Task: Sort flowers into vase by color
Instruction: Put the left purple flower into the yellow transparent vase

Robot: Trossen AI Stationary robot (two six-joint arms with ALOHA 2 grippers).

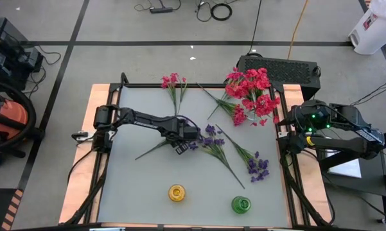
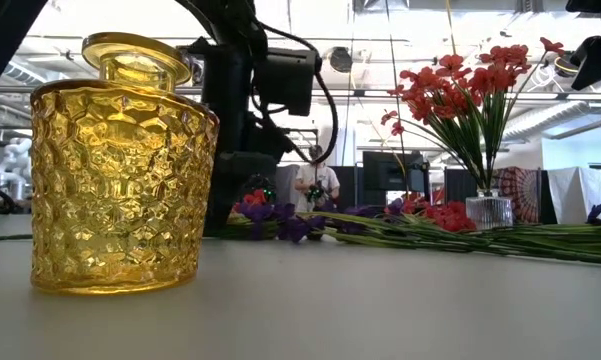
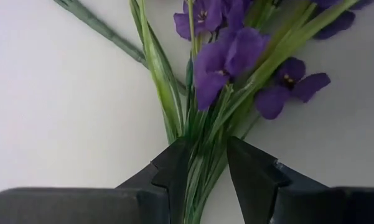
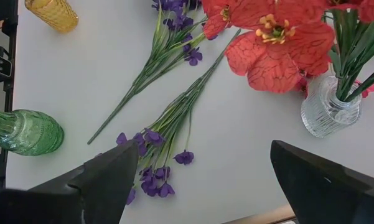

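A purple sprig (image 1: 202, 140) lies mid-table, its thin stem end (image 1: 141, 154) trailing toward the near-left. My left gripper (image 1: 182, 142) stands over it, part open around its green stalks (image 3: 202, 168). A second purple sprig (image 1: 257, 167) and a long-stemmed one (image 1: 234, 173) lie to the right. A pink sprig (image 1: 173, 83) lies at the far side. Red flowers (image 1: 250, 86) stand in a clear glass vase (image 4: 327, 112), and one red sprig (image 1: 237, 115) lies beside it. My right gripper (image 4: 205, 149) waits open at the table's right edge. My left gripper is about to pinch the bundle of green stalks and leaves (image 3: 199, 155) just below the purple blossoms (image 3: 227, 53), one finger (image 3: 174, 171) on each side. The fingers lie across the stalks and come from above, slanting from the table's left. The blossoms (image 2: 270, 212) sit at table level.
A yellow vase (image 1: 176, 192) and a green vase (image 1: 241, 205) stand near the table's near edge. Bare table lies at the near-left (image 1: 128, 186). A person (image 2: 315, 185) shows in the room beyond the table.
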